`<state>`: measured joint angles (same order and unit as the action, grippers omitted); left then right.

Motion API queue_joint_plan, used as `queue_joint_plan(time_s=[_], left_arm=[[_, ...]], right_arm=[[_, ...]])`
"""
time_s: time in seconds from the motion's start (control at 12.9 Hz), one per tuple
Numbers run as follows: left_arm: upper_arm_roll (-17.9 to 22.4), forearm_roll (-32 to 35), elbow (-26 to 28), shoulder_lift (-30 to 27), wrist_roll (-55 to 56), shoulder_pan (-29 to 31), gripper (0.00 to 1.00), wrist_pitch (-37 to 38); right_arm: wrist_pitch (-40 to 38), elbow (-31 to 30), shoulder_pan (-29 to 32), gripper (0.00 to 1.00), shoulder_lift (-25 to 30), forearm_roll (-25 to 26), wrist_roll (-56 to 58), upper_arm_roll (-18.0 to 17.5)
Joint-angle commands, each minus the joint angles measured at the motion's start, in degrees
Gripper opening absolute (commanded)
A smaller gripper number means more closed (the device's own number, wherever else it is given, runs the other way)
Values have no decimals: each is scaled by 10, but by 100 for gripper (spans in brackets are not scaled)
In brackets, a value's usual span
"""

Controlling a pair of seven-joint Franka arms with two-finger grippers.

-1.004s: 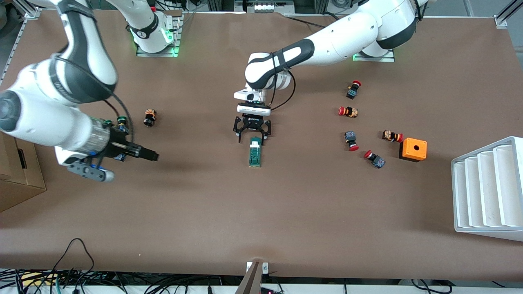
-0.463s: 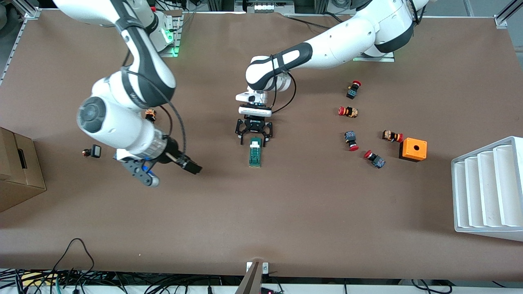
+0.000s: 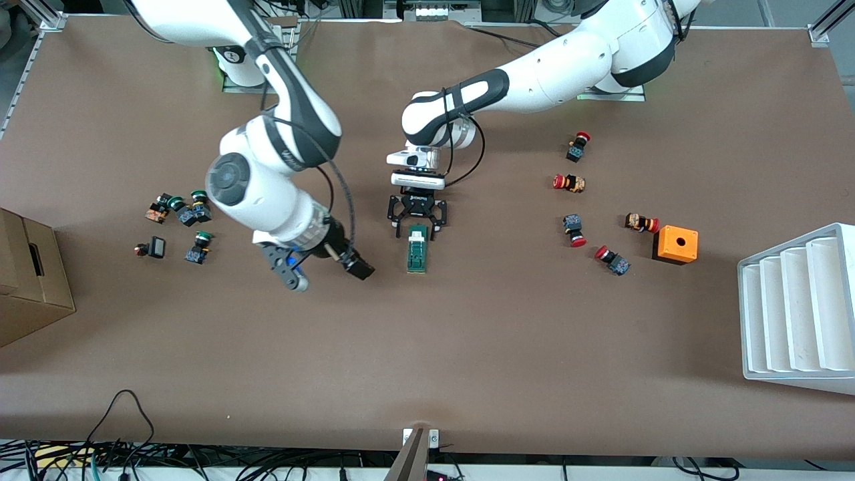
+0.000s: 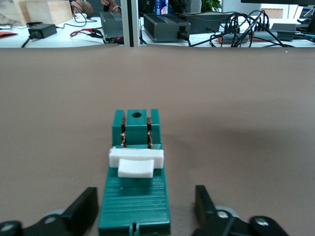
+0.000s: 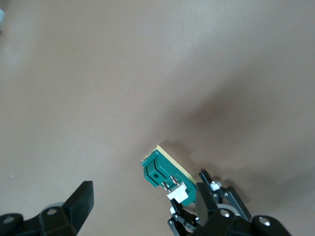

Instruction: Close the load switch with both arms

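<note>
The load switch [image 3: 417,248] is a narrow dark-green block lying mid-table, with its white sliding piece [image 3: 418,233] at the end farther from the front camera. My left gripper [image 3: 417,224] is down at that end, open, with one finger on each side of the block and a gap to each. The left wrist view shows the switch [image 4: 135,196], its white slider [image 4: 136,162] and my left gripper [image 4: 142,216]. My right gripper [image 3: 355,265] is open and empty, beside the switch toward the right arm's end. The right wrist view shows the switch [image 5: 164,174] off to one side of my right gripper [image 5: 147,206].
Several red-capped push-buttons [image 3: 570,182] and an orange box [image 3: 675,244] lie toward the left arm's end, with a white rack [image 3: 798,307] at that table edge. Green-capped push-buttons [image 3: 188,210] and a cardboard box [image 3: 27,280] are toward the right arm's end.
My right arm has swung in from the right arm's end of the table, bringing its gripper close beside the switch. My left gripper has barely moved.
</note>
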<state>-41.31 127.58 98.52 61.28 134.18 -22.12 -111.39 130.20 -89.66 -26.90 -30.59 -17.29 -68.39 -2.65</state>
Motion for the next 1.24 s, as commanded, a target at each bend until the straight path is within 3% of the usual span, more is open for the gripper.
queue_joint_plan(time_s=[0.0,0.15,0.31,0.93,1.16], left_arm=[[3,14,5,7,9,-1,69,3],[3,14,6,7,9,-1,53,5],[3,15,6,10,9,-1,45,8],[4,15,7,15,9,-1,41,12],[4,15,6,15,10,-1,41,13]], right_arm=[[49,-42,-29,87,8,-10,-70,-1],[77,-65,-39,86,6,-10,-113,-9],[99,-79,-60,85,-2,-10,-140,-9],[159,-74,-91,63,-61,-4,-182,-8],[187,-72,-98,62,-78,-1,-199,-9]])
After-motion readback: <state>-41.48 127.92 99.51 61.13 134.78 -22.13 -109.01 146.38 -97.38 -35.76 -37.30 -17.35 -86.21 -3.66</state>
